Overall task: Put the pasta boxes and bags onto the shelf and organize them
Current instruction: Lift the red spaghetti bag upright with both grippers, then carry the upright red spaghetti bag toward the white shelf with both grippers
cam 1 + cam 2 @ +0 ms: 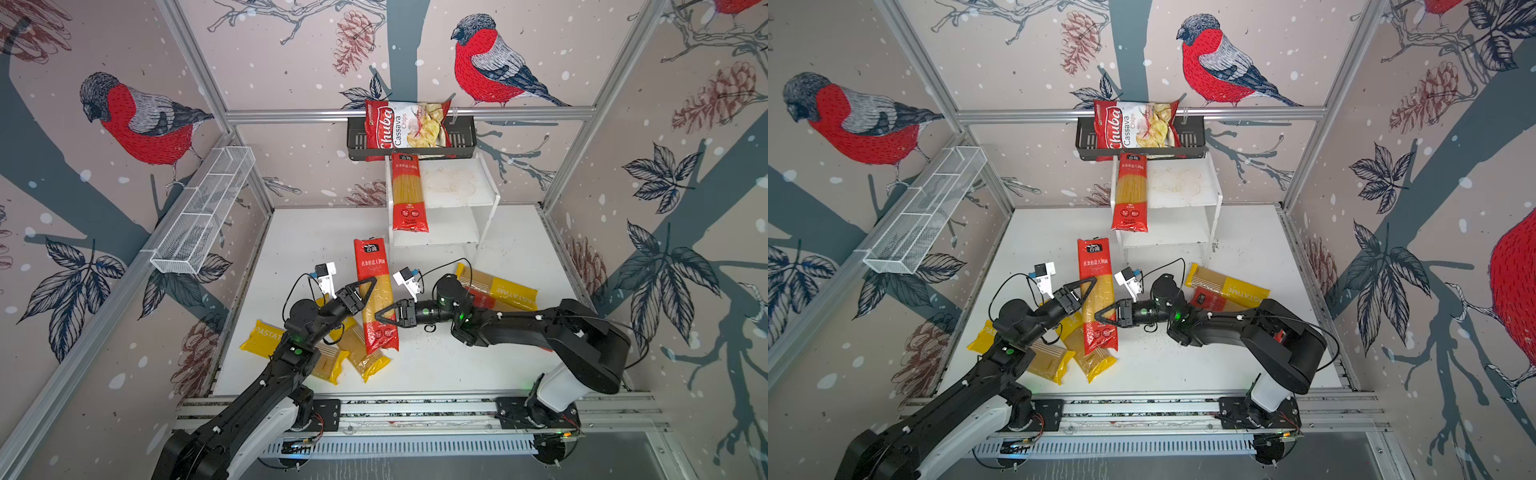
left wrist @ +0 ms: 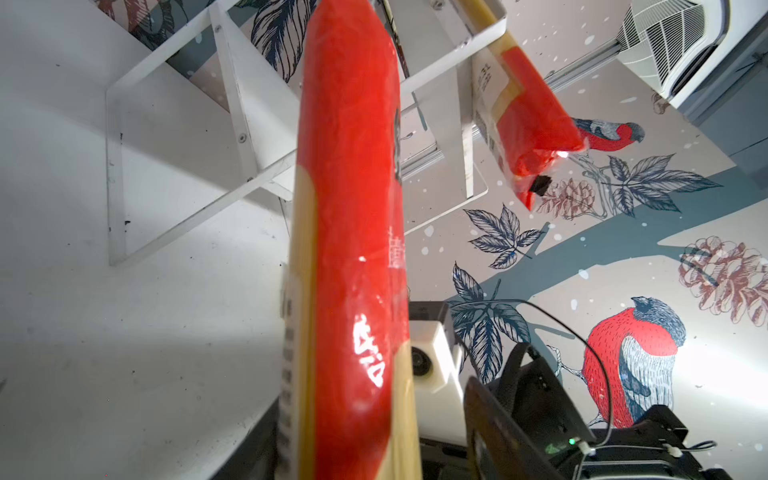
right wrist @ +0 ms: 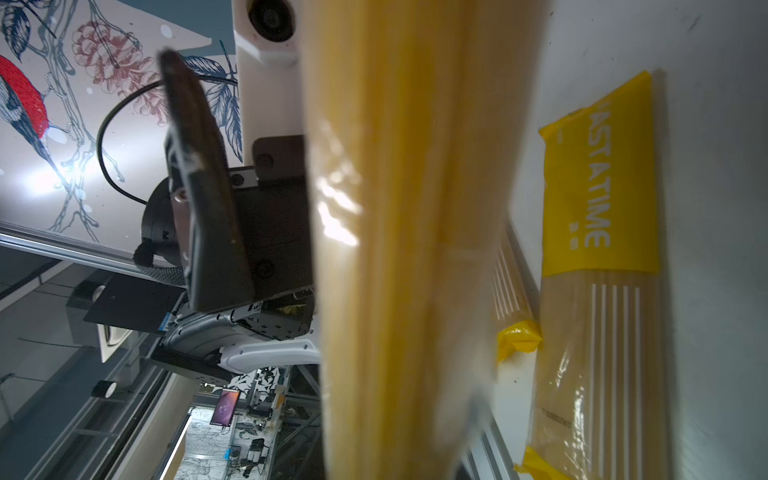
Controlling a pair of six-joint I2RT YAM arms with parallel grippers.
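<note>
**Q:** Where is the red pack [image 1: 376, 291] sitting?

**A:** It is stretching lengthwise over the middle of the table [image 1: 436, 365], between the two arms. Its far end is pointing toward the shelf [image 1: 478, 195]. Its near end is overlapping the middle yellow pack [image 1: 365, 353].

**Q:** What is the left gripper [image 1: 370, 284] doing?

**A:** It is reaching onto the pack's left edge. In the right wrist view one finger [image 3: 203, 187] is standing clear of the pack, so the jaws are spread.

**Q:** And the right gripper [image 1: 380, 316]?

**A:** Its tip is overlapping the pack's right edge. I cannot tell whether it is pinching the pack. Its own camera is showing only the pack's pale middle, very close.

**Q:** Where are the other packs lying?

**A:** The second red pack [image 1: 409, 195] is lying along the left of the shelf's top board, jutting over the front edge. The third red pack [image 1: 1204, 299] is lying on the table under the right arm, touching the right yellow pack [image 1: 503, 289]. The left yellow pack [image 1: 259, 338] is lying partly under the left arm, just beside the middle one. A chips bag [image 1: 405, 126] is sitting in the black basket [image 1: 463, 141] above the shelf.
</note>
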